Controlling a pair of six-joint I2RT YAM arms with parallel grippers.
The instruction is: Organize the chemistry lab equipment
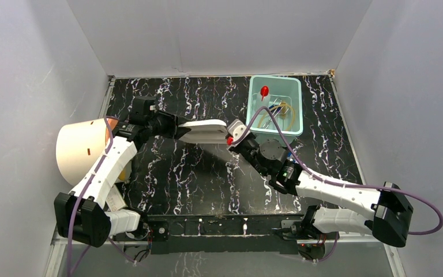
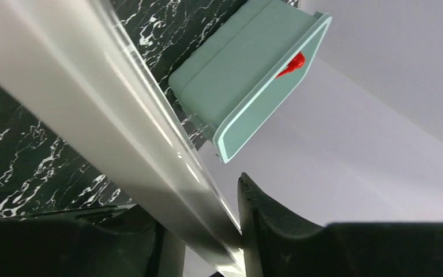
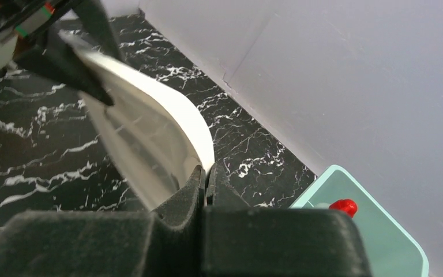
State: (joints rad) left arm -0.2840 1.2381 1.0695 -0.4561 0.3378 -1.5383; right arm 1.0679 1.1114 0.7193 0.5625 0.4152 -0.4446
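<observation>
- right gripper [image 3: 206, 173]: jaws together, pinching the thin edge of the rack [image 1: 205, 131].
- left gripper [image 1: 177, 129]: fingers straddle the rack's other end. Can't tell if the clamp is firm (panel sits skewed between them).
- rack hangs in the air between the two grippers, above the table [image 1: 196, 173].
- step looks like a hand-over from the right gripper to the left; the bin [image 1: 251, 104] is just beyond the right gripper. Close the left before opening the right, keep the rack level, don't twist it.
- rack: opaque white smooth plastic, thin walls, bowed; probably slippery and flexy.
- bin: teal, rigid, rounded corners. Red-capped bottle [image 1: 264, 90] and amber tubing [image 1: 285, 112] already inside, so room looks tight.
</observation>
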